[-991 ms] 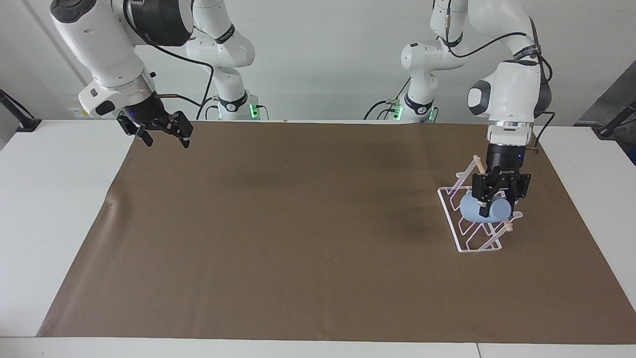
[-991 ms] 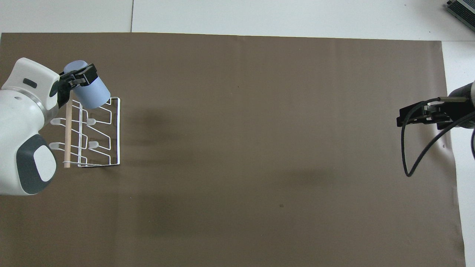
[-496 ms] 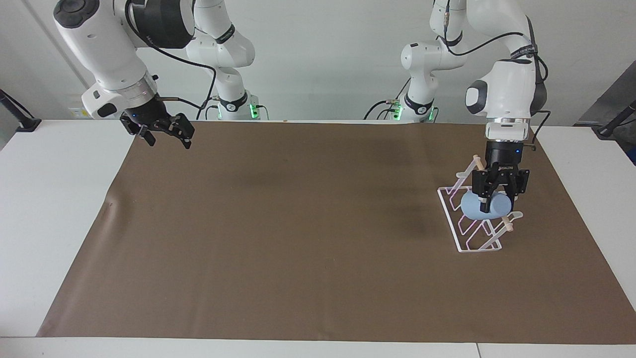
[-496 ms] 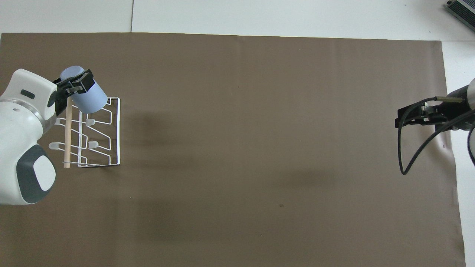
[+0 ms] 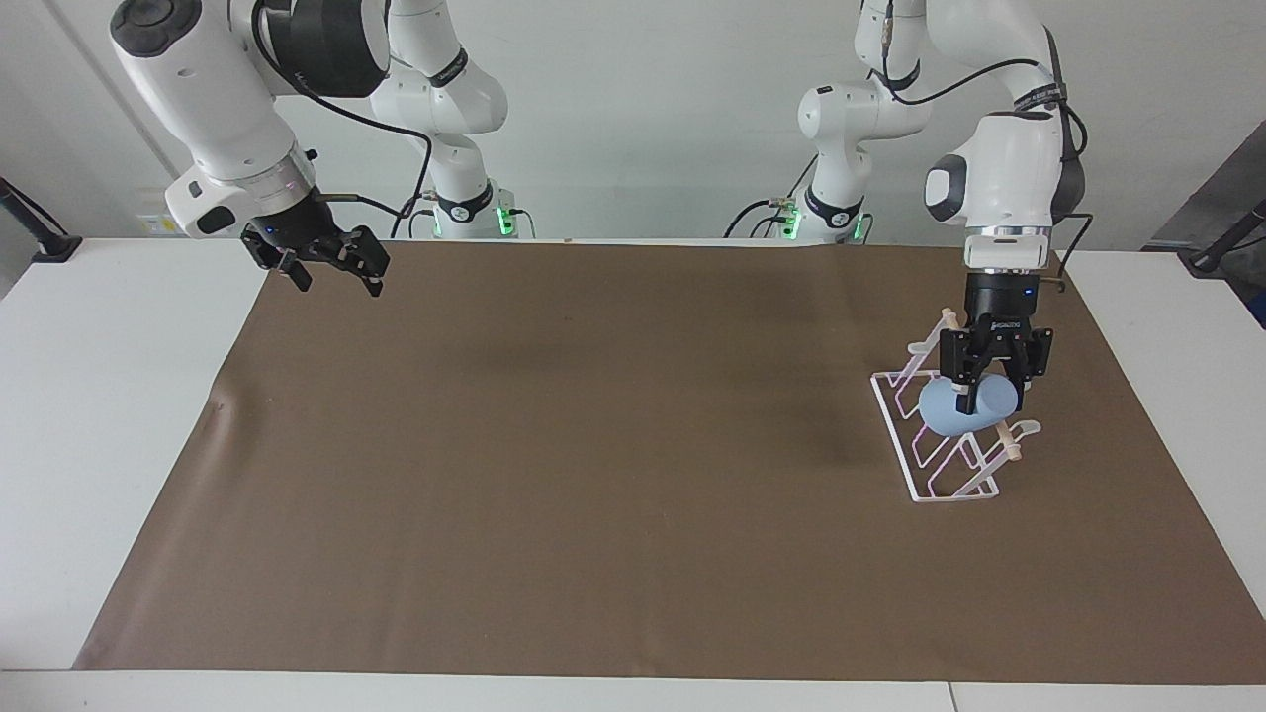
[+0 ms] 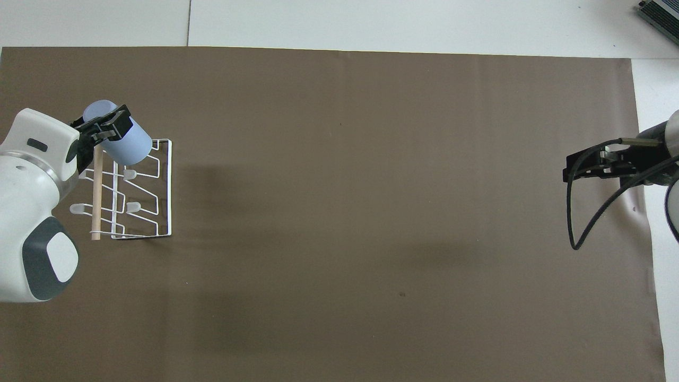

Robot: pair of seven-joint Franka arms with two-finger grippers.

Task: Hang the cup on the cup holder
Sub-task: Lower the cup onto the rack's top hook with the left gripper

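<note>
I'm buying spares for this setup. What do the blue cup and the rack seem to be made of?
The cup, gripped by the left gripper, looks like matte plastic: even light blue, no glare. The rack looks like white-coated wire: thin bent loops. Its top rod looks like bare light wood.

The left pincer (image 6: 104, 127) grips a light-blue plastic tumbler (image 6: 123, 141), tilted over the white wire rack (image 6: 159, 185); the right pincer (image 6: 597, 164) hangs open.

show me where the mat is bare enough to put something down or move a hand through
Bare: the whole middle of the brown mat, from the cup holder to the right gripper, which waits open over the mat's edge at the right arm's end. Crowded: the left arm's end, where the left gripper holds the cup tilted over the holder's prongs.
</note>
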